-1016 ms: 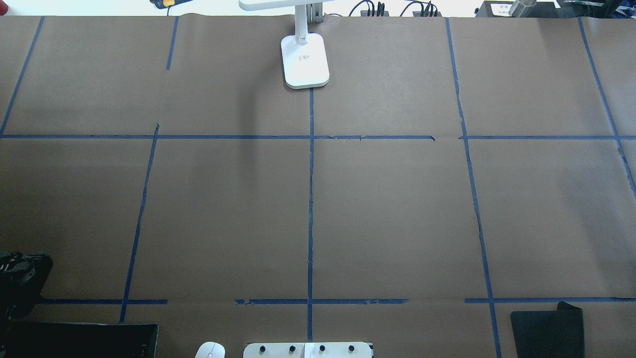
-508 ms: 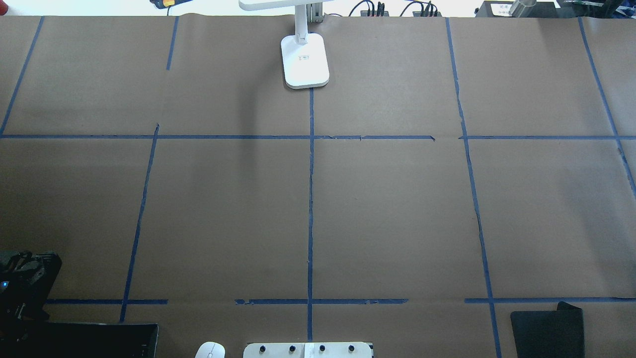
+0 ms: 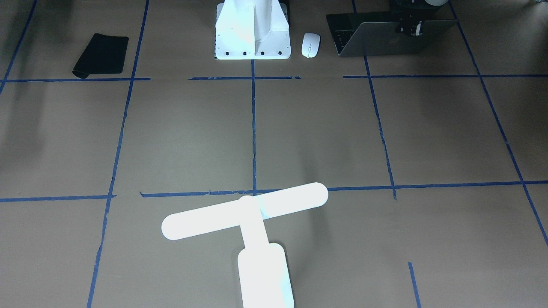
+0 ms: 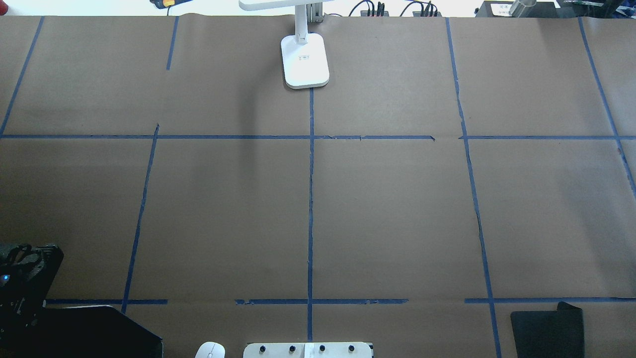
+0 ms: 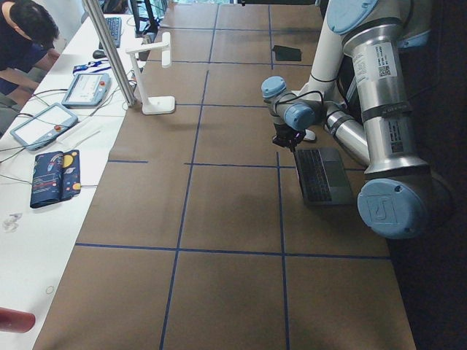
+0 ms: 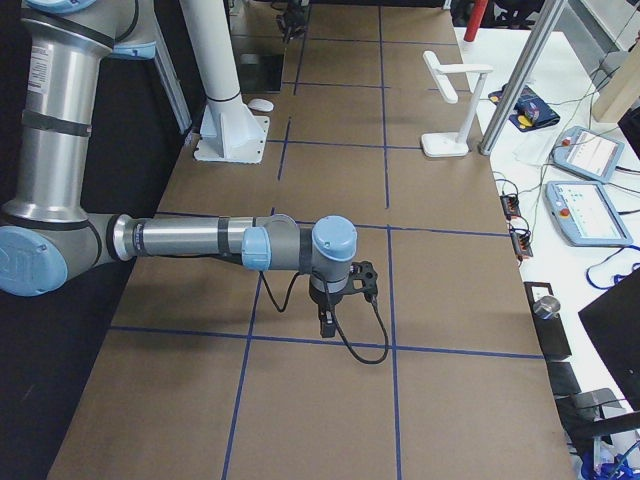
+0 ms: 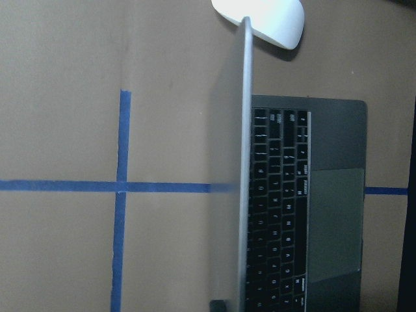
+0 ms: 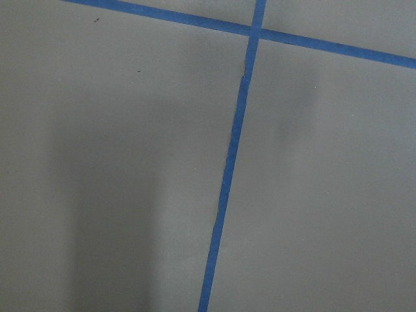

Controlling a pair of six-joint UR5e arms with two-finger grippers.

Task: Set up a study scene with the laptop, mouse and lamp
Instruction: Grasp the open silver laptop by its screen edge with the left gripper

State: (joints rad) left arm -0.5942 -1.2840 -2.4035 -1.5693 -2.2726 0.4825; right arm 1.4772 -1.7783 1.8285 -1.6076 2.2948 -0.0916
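The silver-grey laptop (image 3: 376,40) stands part open at the robot's edge of the table, its dark keyboard (image 7: 279,214) showing. My left gripper (image 3: 410,26) is shut on the top edge of its lid, which runs edge-on through the left wrist view. The white mouse (image 3: 311,44) lies just beside the laptop, toward the robot's base. The white T-shaped lamp (image 3: 246,211) stands upright at the far middle of the table. My right gripper (image 6: 328,322) hovers over bare table near a tape crossing; I cannot tell whether it is open or shut.
A flat black mat (image 3: 100,53) lies at the near edge on the robot's right side. The white finned base bracket (image 3: 252,30) sits between mat and mouse. Blue tape lines grid the brown paper. A person and tablets (image 5: 44,124) are beyond the far edge.
The left gripper has shifted slightly toward the table's middle and has closed on the laptop's lid.
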